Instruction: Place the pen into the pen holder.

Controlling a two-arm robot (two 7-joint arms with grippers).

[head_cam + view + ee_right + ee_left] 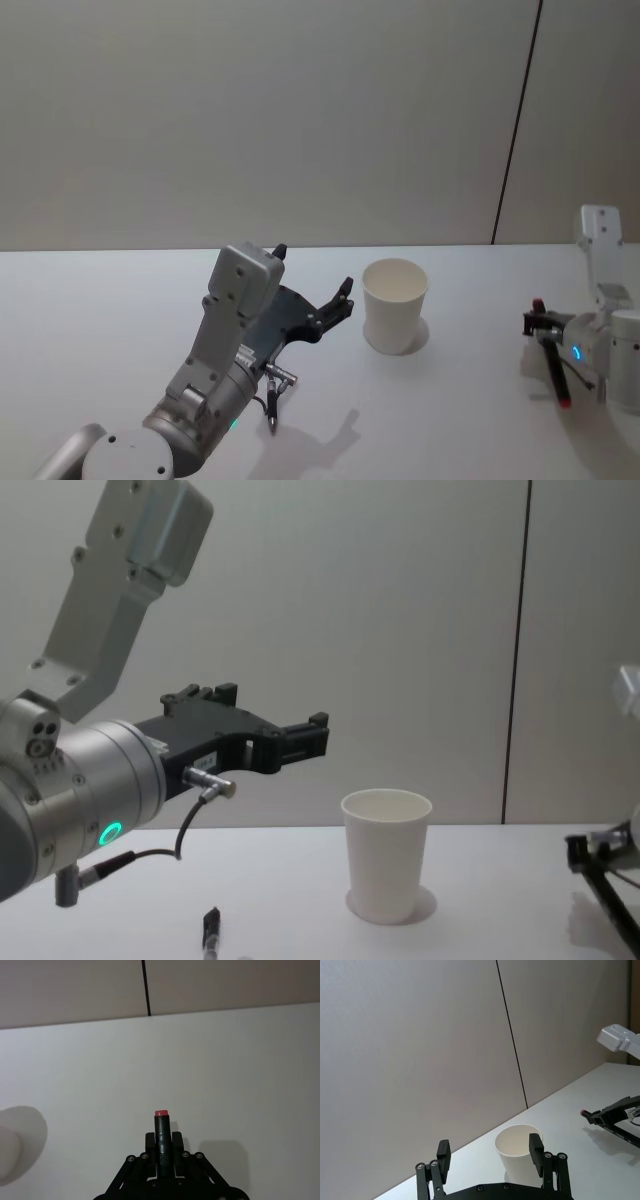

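My right tool (pixel 161 1144) is pinching the pen (pixel 161 1127), red end forward, low over the bench (pixel 120 300) and well to the right of the cup (pixel 395 305). The cup stands upright with its mouth free. I judge the pen must be lifted and tipped upright to clear the rim. My left tool (pixel 314 270) hangs spread just left of the cup, near enough to crowd the approach. A small dark thing (pixel 210 932) lies on the bench below it; I cannot tell what it is.

A plain white bench (pixel 100 320) runs to a pale wall (pixel 250 120) at the far side, with a dark vertical seam (pixel 514 130) toward the right.
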